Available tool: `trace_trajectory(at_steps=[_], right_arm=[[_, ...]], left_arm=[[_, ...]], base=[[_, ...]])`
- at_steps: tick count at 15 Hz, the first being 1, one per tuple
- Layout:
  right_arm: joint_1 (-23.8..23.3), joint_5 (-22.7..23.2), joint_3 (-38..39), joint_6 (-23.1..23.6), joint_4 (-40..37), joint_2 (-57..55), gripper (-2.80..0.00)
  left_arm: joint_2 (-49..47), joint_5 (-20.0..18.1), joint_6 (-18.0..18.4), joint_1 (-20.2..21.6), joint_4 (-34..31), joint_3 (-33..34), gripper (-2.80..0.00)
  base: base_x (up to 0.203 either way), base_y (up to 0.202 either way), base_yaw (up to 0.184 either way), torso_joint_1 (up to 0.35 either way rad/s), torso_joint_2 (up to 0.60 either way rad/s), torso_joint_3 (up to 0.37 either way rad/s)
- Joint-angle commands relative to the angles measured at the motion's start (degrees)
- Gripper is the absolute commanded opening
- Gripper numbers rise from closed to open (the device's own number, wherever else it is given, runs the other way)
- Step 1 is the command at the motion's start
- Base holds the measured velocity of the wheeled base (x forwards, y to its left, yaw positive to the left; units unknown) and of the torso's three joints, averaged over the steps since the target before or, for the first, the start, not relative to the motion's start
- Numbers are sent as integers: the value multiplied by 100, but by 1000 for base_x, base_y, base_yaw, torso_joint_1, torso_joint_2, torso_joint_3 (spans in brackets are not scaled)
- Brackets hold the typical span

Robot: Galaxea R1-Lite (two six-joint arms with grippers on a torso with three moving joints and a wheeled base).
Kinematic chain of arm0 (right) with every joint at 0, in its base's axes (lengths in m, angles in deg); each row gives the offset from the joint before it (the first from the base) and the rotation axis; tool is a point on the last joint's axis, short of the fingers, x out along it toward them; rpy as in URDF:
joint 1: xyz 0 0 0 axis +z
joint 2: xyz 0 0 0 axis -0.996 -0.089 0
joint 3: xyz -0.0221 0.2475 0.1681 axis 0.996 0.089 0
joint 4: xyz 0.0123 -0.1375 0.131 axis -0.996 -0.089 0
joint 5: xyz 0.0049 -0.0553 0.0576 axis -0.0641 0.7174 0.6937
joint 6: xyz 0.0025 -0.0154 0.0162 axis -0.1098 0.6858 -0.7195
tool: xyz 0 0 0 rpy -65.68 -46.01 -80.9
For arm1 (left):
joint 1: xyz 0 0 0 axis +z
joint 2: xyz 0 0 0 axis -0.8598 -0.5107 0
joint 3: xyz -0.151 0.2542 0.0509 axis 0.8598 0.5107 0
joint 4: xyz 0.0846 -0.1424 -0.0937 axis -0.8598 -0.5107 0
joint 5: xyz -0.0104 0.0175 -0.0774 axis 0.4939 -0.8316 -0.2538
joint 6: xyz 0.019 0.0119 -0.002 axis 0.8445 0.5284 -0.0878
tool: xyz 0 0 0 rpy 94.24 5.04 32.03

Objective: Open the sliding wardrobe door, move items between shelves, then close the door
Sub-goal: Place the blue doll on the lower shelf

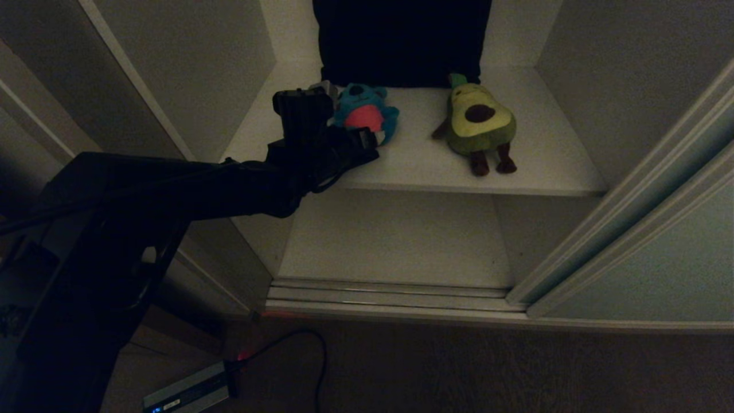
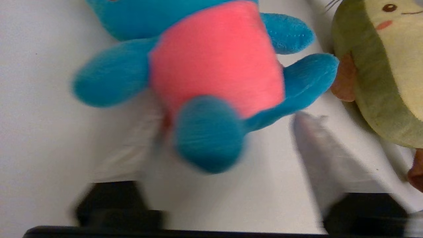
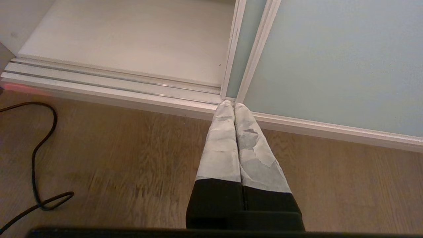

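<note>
The left gripper is over the upper shelf near its left edge, fingers spread apart on either side of the teal monster. One white-wrapped finger sits past the toy's foot, and the other is smeared and half lost behind the toy's leg. They're not actually squeezing it yet, just bracketing it. The black arm also covers the monster's left side in the head view.

Just to the right on the same shelf, toward the middle, lies the green avocado, on its back with its dark legs pointing at the front edge. It's near the monster but not touching. Behind both toys a dark shape fills the back of the shelf, too dark to make out.

The lower shelf sits below. The sliding wardrobe door is pushed off to the right, leaving the opening clear.

The right gripper is parked low over the wooden floor, fingers pressed together, tips well short of the door's bottom corner and the floor track.

Count: two toys, two shelves, one grey box with a black cable on the floor.
</note>
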Motion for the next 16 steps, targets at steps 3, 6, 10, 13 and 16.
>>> trace_trajectory(at_steps=[3, 6, 10, 13, 16], right_arm=[[0, 7, 18, 6, 0, 2, -280], [0, 7, 18, 6, 0, 2, -280], [0, 7, 18, 6, 0, 2, -280], [0, 7, 18, 6, 0, 2, -280], [0, 7, 18, 6, 0, 2, -280]], left_arm=[[-110, -84, -9, 3, 213, -10, -280], [-80, -101, -9, 3, 243, -1, -280], [192, -59, -14, -18, 158, -1, -280], [616, 114, 14, -198, -192, 11, -280], [1136, 546, 47, -375, -694, 120, -280]], base=[[0, 0, 0, 0, 0, 0], [0, 0, 0, 0, 0, 0], [0, 0, 0, 0, 0, 0], [0, 0, 0, 0, 0, 0], [0, 0, 0, 0, 0, 0]])
